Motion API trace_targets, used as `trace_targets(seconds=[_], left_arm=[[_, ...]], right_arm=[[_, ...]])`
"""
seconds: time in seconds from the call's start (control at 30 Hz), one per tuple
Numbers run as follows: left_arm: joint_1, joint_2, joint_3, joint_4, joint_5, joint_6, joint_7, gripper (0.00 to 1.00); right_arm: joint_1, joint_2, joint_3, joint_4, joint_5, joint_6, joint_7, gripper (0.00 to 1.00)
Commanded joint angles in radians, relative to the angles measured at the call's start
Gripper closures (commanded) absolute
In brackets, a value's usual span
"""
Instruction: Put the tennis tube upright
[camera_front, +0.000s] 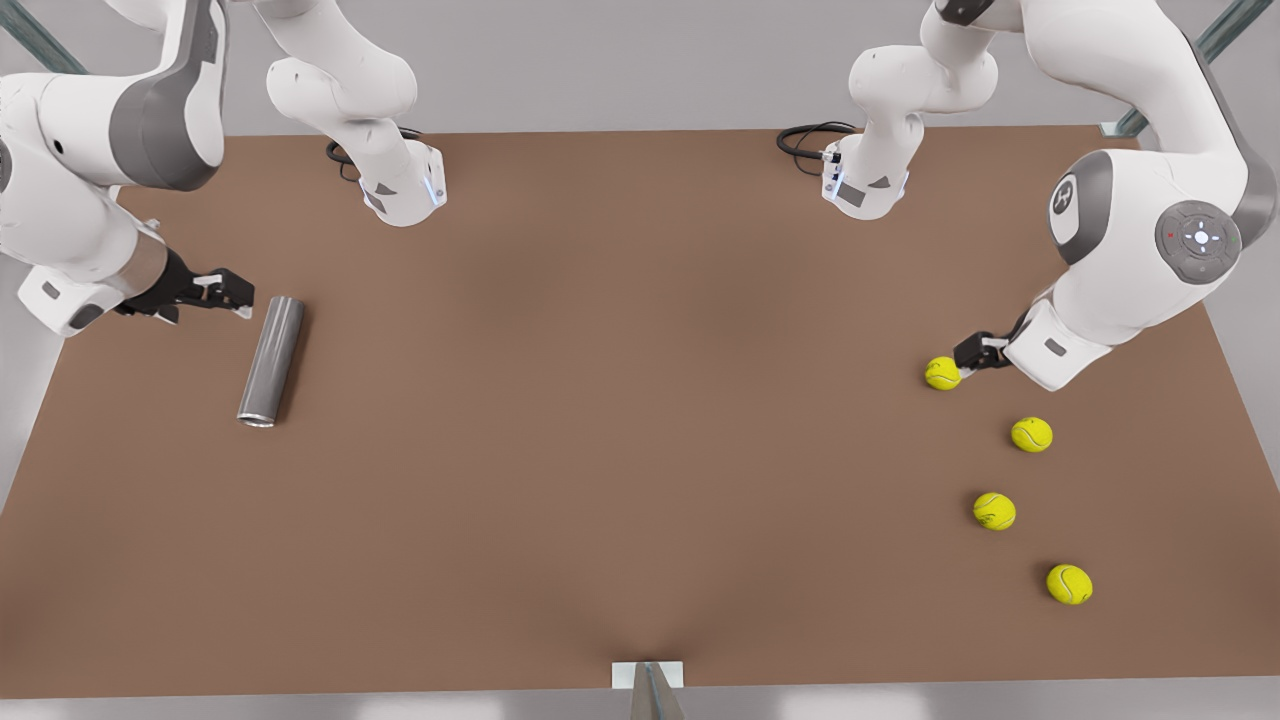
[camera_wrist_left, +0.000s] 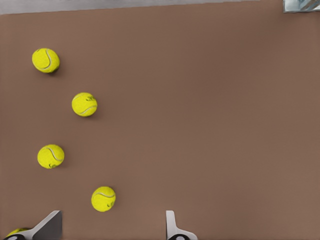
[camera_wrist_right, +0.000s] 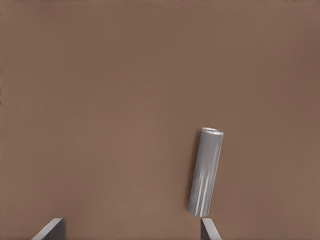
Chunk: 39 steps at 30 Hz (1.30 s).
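There are no words or numbers to read on anything here. The only signs are a small round mark on the grey patch of the white arm (camera_front: 1075, 205) at the front view's right and small dark marks on some tennis balls, all too small to make out.

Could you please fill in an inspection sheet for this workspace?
Surface: flat brown table, bare in the middle.
Job's things: slim grey metallic tennis tube, lying on its side, not upright.
Clutter: loose yellow-green tennis balls at the front view's right.
Grippers: right gripper open, beside the tube's far end; left gripper open, at the nearest ball.
Cables: black loops at both arm bases.
Surroundings: grey backdrop, metal struts.
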Motion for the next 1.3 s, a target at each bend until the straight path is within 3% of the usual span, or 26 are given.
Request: trace_targets(seconds=[0.0,0.1,0.13,0.17,0.23,0.3,0.43,0.57,0.73,0.97,1.13,1.27], left_arm=[[0.002,0.007,0.0,0.0,0.001,0.026,-0.031,0.0],[0.0,0.01,-0.002,-0.001,-0.004,0.026,-0.032,0.0],[0.0,0.011,-0.002,-0.003,-0.002,0.026,-0.031,0.0],[0.002,0.013,0.0,-0.006,-0.002,0.026,-0.026,0.0],[0.003,0.018,0.003,-0.009,-0.002,0.022,-0.015,0.0],[0.003,0.018,0.003,-0.009,-0.001,0.022,-0.014,0.0],[0.003,0.021,0.003,-0.009,-0.001,0.025,-0.017,0.0],[0.002,0.033,0.003,-0.01,0.001,0.026,-0.028,0.0],[0.003,0.034,0.003,-0.01,0.001,0.022,-0.025,0.0],[0.002,0.038,0.003,-0.012,-0.001,0.017,-0.028,0.0],[0.002,0.048,0.003,-0.01,-0.001,0.02,-0.028,0.0],[0.002,0.05,0.003,-0.01,-0.001,0.025,-0.029,0.0]], right_arm=[[0.019,0.001,-0.001,-0.001,0.001,0.016,-0.026,0.0],[0.014,0.045,-0.01,0.016,-0.001,-0.009,-0.009,0.0],[0.006,0.094,-0.096,0.03,0.017,-0.026,-0.038,0.0],[-0.018,0.128,-0.13,0.03,0.017,-0.025,-0.104,0.0],[-0.103,0.188,-0.14,0.022,0.007,-0.022,-0.15,0.0],[-0.116,0.189,-0.185,-0.125,-0.003,0.174,-0.155,0.0],[-0.103,0.235,-0.19,-0.29,0.017,0.501,-0.152,0.0],[-0.104,0.159,-0.19,-0.568,0.033,0.826,-0.152,0.0],[-0.113,0.218,-0.229,-0.606,0.123,0.842,-0.285,0.0],[-0.11,0.163,-0.306,-0.803,0.123,0.955,-0.471,0.0],[-0.11,0.111,-0.341,-0.955,0.123,1.23,-0.617,0.0],[-0.107,0.149,-0.355,-0.961,0.123,1.236,-0.618,0.0]])
